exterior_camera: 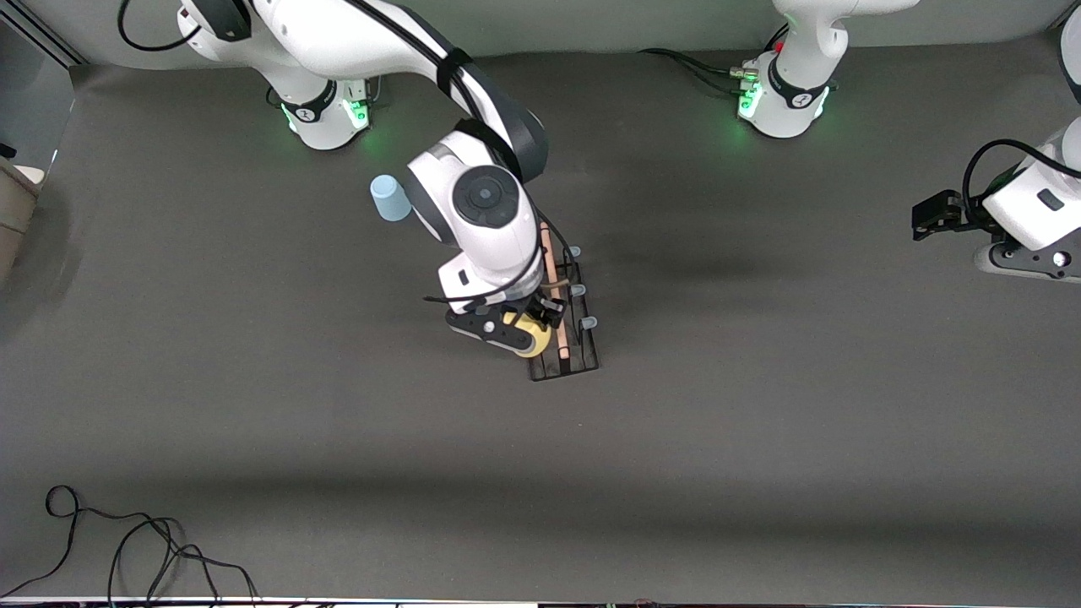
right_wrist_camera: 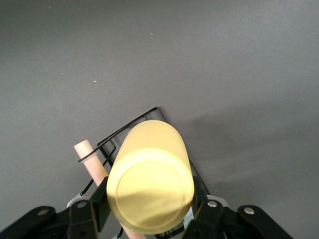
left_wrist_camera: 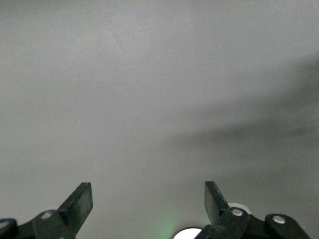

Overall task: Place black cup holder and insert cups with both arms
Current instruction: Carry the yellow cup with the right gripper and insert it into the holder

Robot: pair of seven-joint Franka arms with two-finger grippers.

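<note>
The black cup holder (exterior_camera: pixel 581 348) stands at mid-table, with its wooden rod (exterior_camera: pixel 551 272) along the top and grey-blue pegs (exterior_camera: pixel 589 322) on the side toward the left arm's end. My right gripper (exterior_camera: pixel 530 324) is shut on the yellow cup (exterior_camera: pixel 534 339) and holds it tilted over the rack's end nearer the front camera, beside the rod. In the right wrist view the yellow cup (right_wrist_camera: pixel 152 174) fills the space between the fingers (right_wrist_camera: pixel 98 209), above the rack (right_wrist_camera: pixel 130 125). The pale blue cup (exterior_camera: pixel 389 198) stands beside the right arm's forearm. The mint green cup is hidden. My left gripper (exterior_camera: pixel 929 217), (left_wrist_camera: pixel 148 194) waits open and empty at its end of the table.
Loose black cables (exterior_camera: pixel 127 540) lie on the table near the front camera at the right arm's end. The two arm bases (exterior_camera: pixel 325 114) (exterior_camera: pixel 781 101) glow green along the table's edge farthest from the camera. A pale object (exterior_camera: pixel 17 198) sits off the table's end.
</note>
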